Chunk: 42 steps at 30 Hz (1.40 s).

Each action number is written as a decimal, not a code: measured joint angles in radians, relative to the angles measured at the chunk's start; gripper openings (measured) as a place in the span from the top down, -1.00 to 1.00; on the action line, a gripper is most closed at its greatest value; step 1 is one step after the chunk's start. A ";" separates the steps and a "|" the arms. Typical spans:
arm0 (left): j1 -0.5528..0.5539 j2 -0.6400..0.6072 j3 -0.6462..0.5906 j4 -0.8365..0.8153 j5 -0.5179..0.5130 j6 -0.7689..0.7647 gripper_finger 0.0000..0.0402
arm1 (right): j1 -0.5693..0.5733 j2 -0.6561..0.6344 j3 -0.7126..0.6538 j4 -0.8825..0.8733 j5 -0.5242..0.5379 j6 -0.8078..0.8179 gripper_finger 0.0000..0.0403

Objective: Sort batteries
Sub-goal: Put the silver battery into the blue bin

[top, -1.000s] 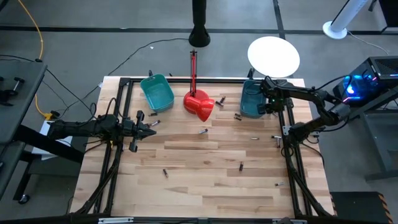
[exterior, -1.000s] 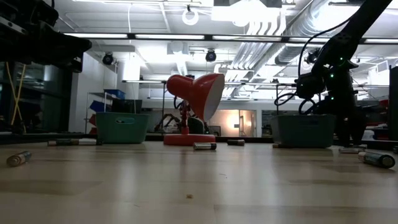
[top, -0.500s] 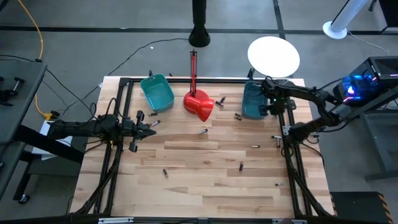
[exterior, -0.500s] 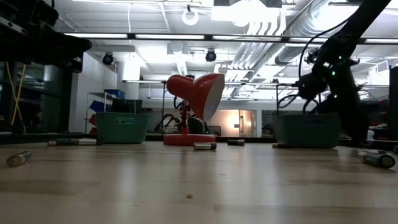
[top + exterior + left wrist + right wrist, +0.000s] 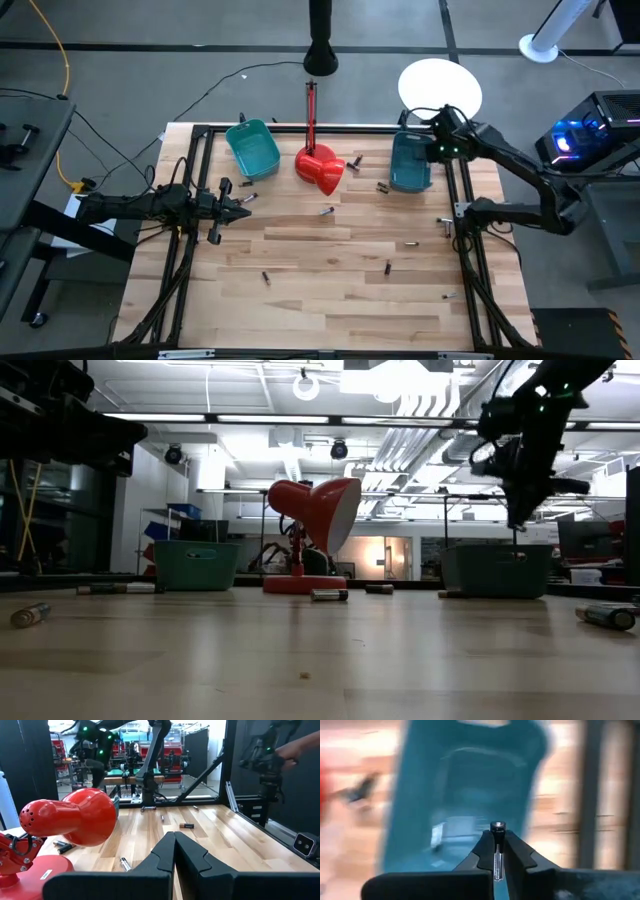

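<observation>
Wooden planks make up the table [image 5: 330, 290], framed by dark rails. From its left edge the left arm reaches in low and level, its left gripper [image 5: 243, 201] near the front of the left teal bin [image 5: 252, 148]; the wrist view shows its fingers [image 5: 165, 852] pressed together with nothing between them. The right arm arches in from the right side, bent at the elbow, and carries the right gripper [image 5: 434, 150] raised above the right teal bin [image 5: 408, 162], at its right rim; in the low view it hangs well clear of the bin's top [image 5: 515, 510]. Its fingers are clamped on a slim battery [image 5: 497, 851], which stands up between the tips with its metal end showing, the bin's inside [image 5: 465, 790] beyond it. A red lamp [image 5: 321, 168] sits between the two bins. Loose batteries [image 5: 326, 211] lie scattered over the planks, some near the lamp, others [image 5: 388, 267] toward the middle and right side.
</observation>
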 joint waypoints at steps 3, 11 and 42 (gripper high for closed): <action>0.000 0.000 0.000 0.000 0.000 0.000 1.00 | 0.096 -0.027 -0.013 0.004 -0.005 0.064 0.92; 0.000 0.000 0.000 0.000 0.000 0.000 1.00 | 0.313 -0.020 -0.037 -0.023 0.141 0.215 0.39; 0.000 0.000 0.000 0.000 0.000 0.000 1.00 | 1.374 0.429 -0.019 -0.035 0.071 0.134 0.19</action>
